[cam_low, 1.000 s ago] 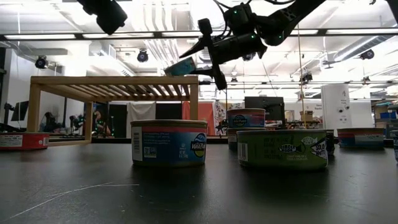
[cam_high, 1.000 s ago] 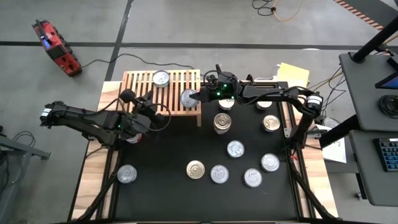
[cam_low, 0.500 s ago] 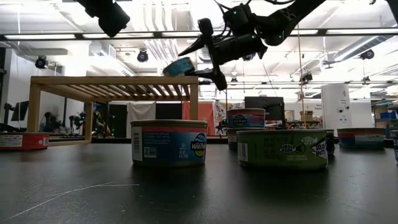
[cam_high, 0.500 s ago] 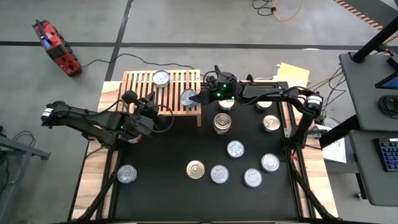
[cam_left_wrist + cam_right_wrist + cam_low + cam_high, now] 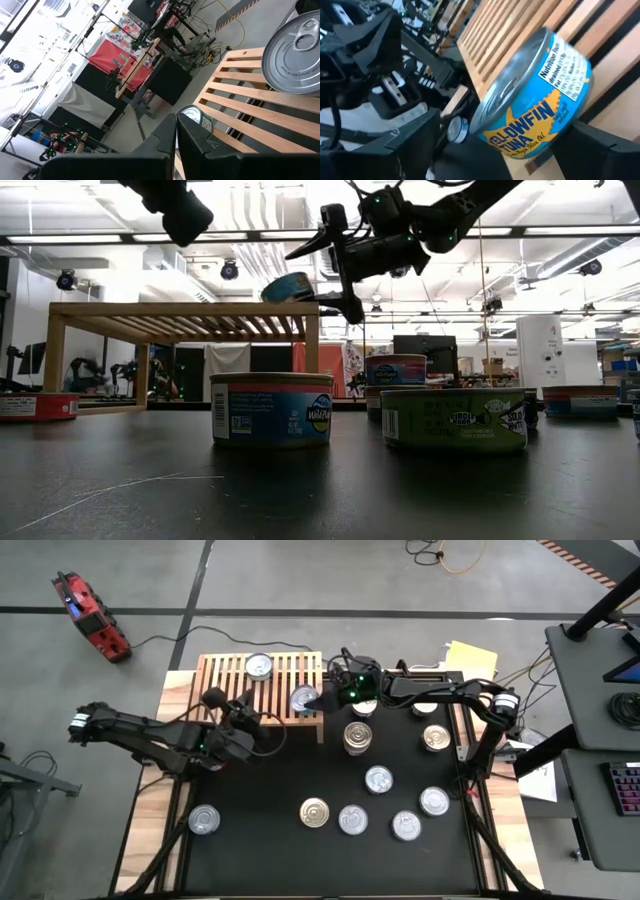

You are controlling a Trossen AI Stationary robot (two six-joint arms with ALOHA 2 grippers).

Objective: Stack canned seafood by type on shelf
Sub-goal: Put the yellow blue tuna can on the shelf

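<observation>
Right tool [image 5: 322, 697], open, props up a yellowfin tuna can [image 5: 288, 287], tilted over the shelf [image 5: 225, 690] right edge for placement; left tool [image 5: 262, 726] clenched, waiting beside shelf's front.

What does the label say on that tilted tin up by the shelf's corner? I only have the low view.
Observer: The right wrist view reads Yellowfin Tuna on that tilted tin, printed on a blue label.
Operator: Anything else on the shelf?
Observer: From above, a second tin sits upright near the back edge of the shelf.
Operator: And the left hand?
Observer: The left hand is at the shelf's front edge; its wrist view shows it shut and empty.
</observation>
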